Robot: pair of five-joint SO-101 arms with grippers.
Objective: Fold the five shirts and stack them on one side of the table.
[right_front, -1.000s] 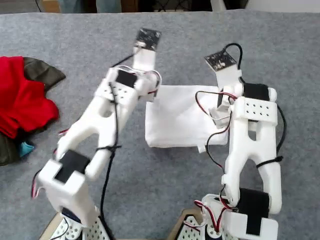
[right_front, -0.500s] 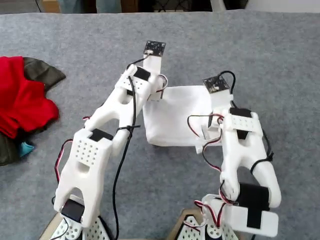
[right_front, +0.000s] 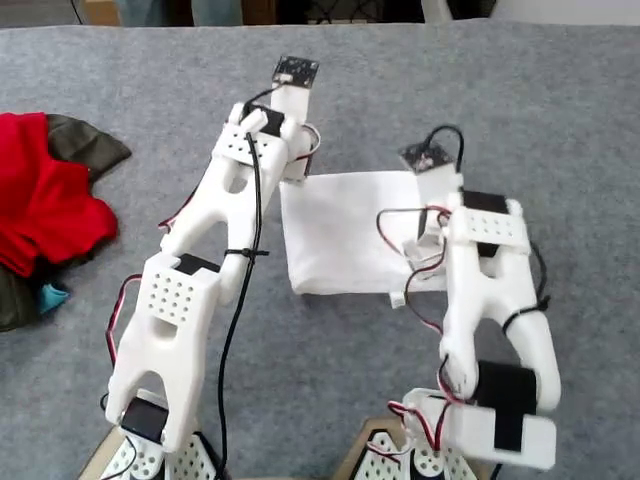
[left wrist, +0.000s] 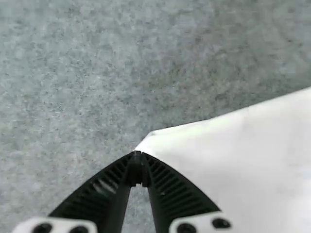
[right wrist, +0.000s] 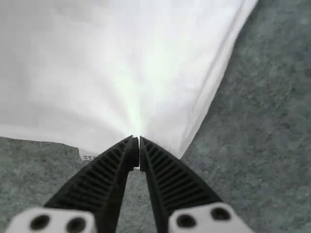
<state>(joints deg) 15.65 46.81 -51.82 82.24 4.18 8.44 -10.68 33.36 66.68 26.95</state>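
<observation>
A folded white shirt (right_front: pixel 345 230) lies flat in the middle of the grey table. My left gripper (left wrist: pixel 137 168) is shut at the shirt's far left corner (left wrist: pixel 146 144), its tips pinched together on the very tip of the cloth. At the near right edge my right gripper (right wrist: pixel 136 141) is shut on the white shirt (right wrist: pixel 121 63), and the fabric puckers toward its tips. In the high view both arms lean over the shirt, one at each of those places.
A crumpled red shirt (right_front: pixel 45 200) lies at the table's left edge on top of a dark olive garment (right_front: pixel 95 145), with a bit of teal cloth (right_front: pixel 52 296) beside them. Bare grey table (right_front: pixel 560 120) stretches to the right and far side.
The white shirt has slid a little to the left with both grippers on it. The left arm came down lower over the table, and the right arm shifted left.
</observation>
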